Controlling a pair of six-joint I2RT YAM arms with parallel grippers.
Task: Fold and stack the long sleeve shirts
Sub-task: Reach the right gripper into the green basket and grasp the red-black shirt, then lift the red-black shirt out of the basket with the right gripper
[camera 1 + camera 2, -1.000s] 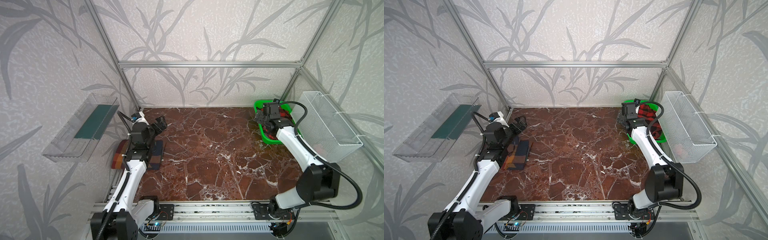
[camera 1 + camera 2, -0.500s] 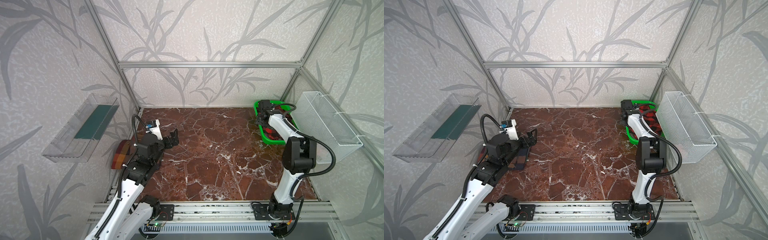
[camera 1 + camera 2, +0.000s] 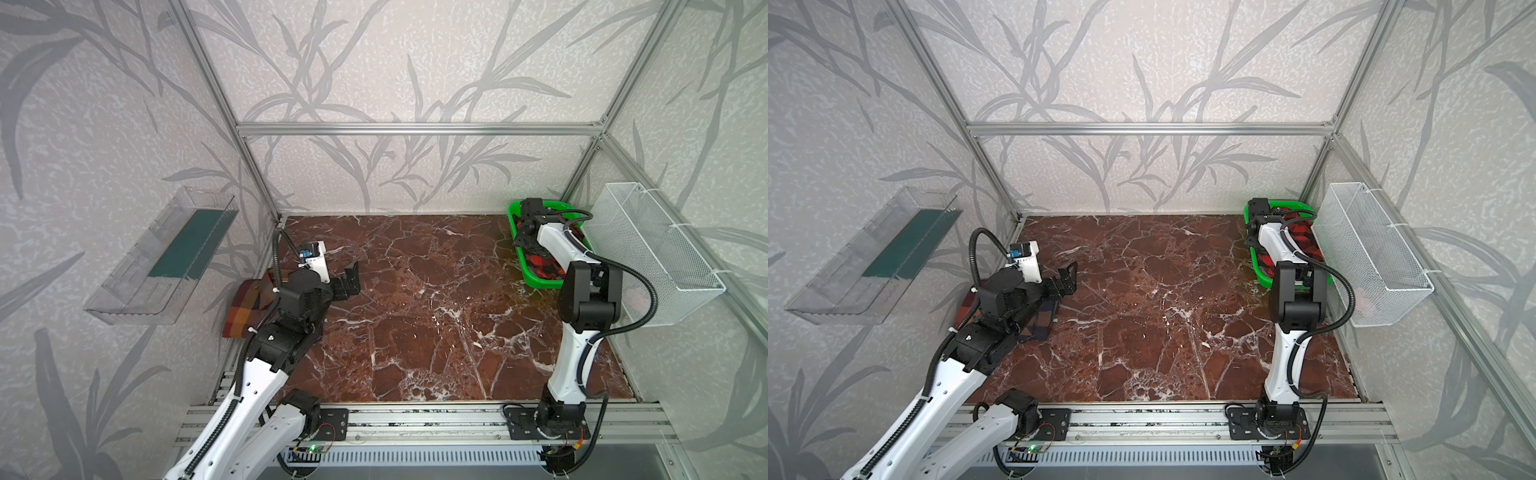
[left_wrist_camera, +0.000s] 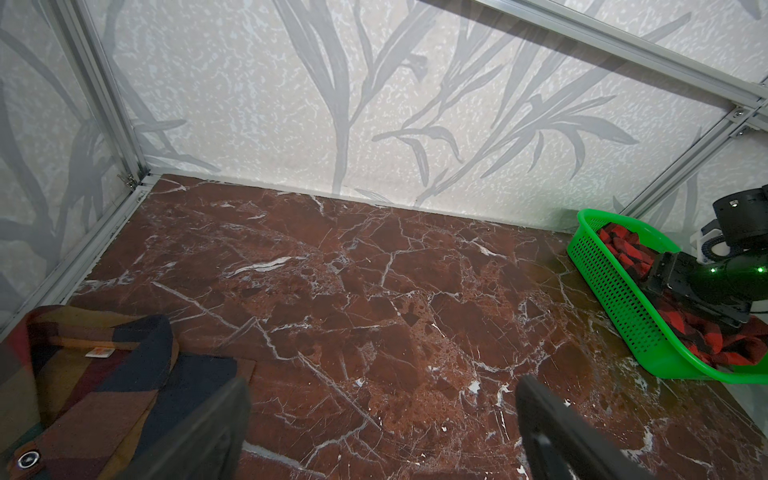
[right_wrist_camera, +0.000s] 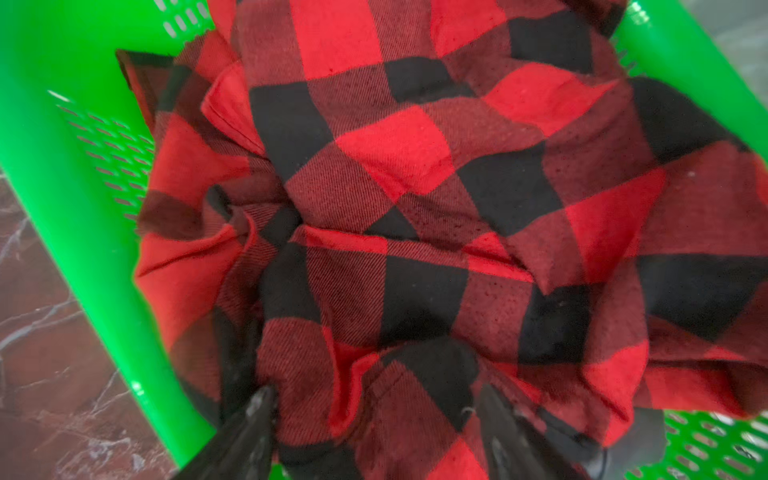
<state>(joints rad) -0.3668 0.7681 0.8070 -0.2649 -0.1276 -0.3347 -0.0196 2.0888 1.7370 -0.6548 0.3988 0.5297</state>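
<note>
Right hand point(image 5: 374, 395) has sunk into green basket point(image 5: 83, 208), walls hemming checked shirt point(image 5: 415, 187).

Nothing here can be read as text, brand, number or sign. The brown, orange and maroon plaid shirt point(image 4: 83, 386) has a small orange label point(image 4: 99, 352) sewn inside its collar, but any print on it is too small to make out.

Walls point(image 3: 374, 62): pale wallpaper, grey leaf pattern. Frame point(image 3: 415, 129): aluminium profiles along corners and back. Desk point(image 3: 436, 311): red-brown marble, white veins. Left wall: clear plastic tray point(image 3: 166, 257), green base. Right wall: white wire basket point(image 3: 656, 253). Front: aluminium rail point(image 3: 415, 419).
</note>
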